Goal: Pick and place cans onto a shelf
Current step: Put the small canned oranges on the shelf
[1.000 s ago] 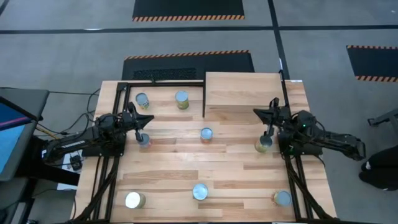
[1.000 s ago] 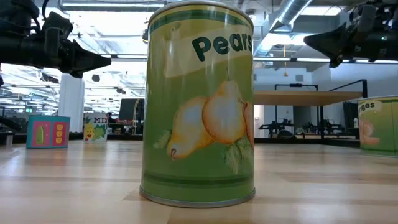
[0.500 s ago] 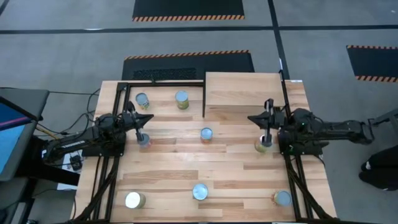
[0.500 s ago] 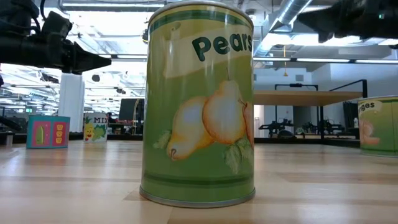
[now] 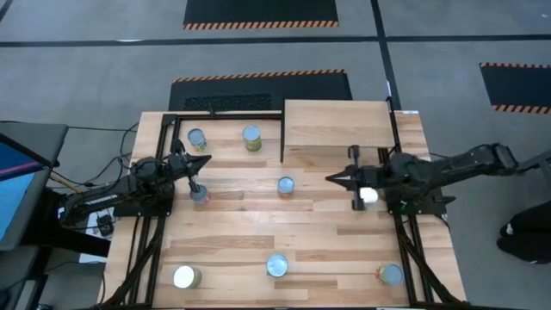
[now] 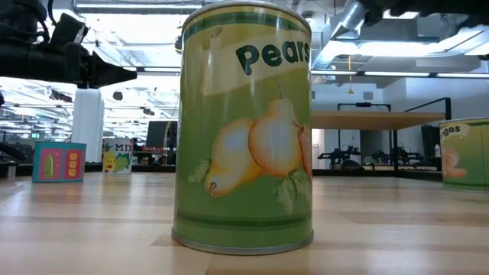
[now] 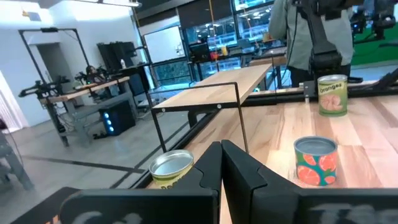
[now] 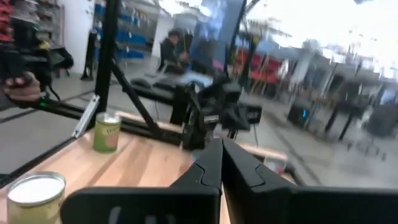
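silver-lidded can [image 5: 368, 195] still at its earlier spot beside right gripper [image 5: 343, 180], jaws narrow; left gripper [image 5: 202, 163] jaws shut.

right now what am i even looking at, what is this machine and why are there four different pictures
It is a robot with two dark arms working at a wooden table. Each arm ends in a two-finger gripper. One picture looks straight down from above. One is taken at table height, just behind a pears can. The other two come from cameras on the wrists, each looking past that arm's own fingers. Eight small cans stand about the table. No can is on the raised wooden shelf at the far edge yet. The left gripper is by a can on the left side. The right gripper is by another can in front of the shelf. Both grippers look closed, and neither holds anything.
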